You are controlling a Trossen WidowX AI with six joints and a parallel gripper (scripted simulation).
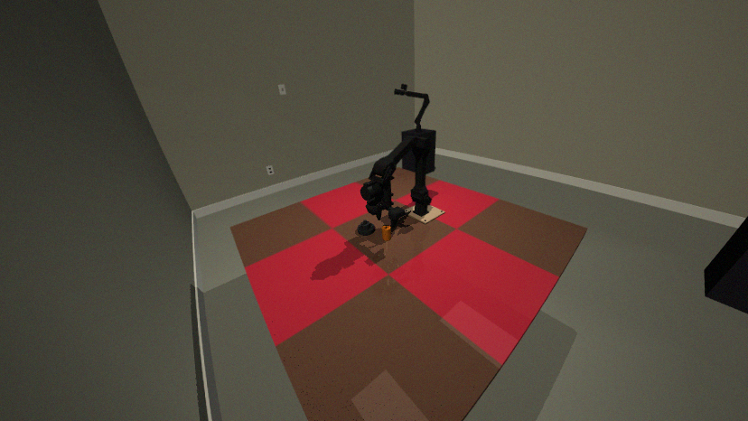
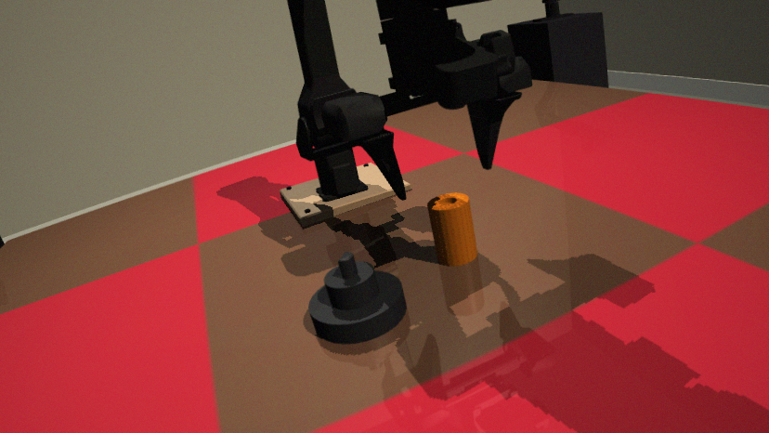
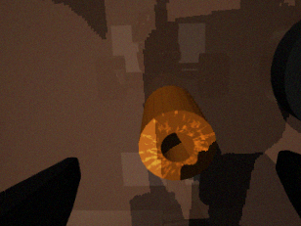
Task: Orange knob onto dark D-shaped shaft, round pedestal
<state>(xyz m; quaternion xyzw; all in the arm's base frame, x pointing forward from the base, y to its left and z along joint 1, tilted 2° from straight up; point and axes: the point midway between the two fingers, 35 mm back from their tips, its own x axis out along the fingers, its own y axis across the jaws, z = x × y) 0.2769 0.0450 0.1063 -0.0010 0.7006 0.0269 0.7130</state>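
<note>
A: State of tool (image 1: 386, 222) (image 2: 446, 183) (image 3: 177, 165)?
B: Fingers wide apart, nothing clamped. Orange knob (image 1: 386, 233) (image 2: 454, 230) (image 3: 177, 146) stands upright on the table (image 1: 444, 356) (image 2: 258, 376) (image 3: 59, 121), below the tool, off the pedestal (image 1: 366, 229) (image 2: 358, 317) (image 3: 292, 77).
A: Grasp method?
B: I'd centre the fingers about the knob, descend straight, then close evenly to avoid tipping it.
A: Containers?
B: None seen; the knob's hole holds no shaft.

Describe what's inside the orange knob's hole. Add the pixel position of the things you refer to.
The hole in the orange knob (image 1: 387, 233) (image 2: 453, 230) (image 3: 171, 102) shows only shadow and a patch of lit orange wall; its depths are too dark to read, and no shaft is visible there.
</note>
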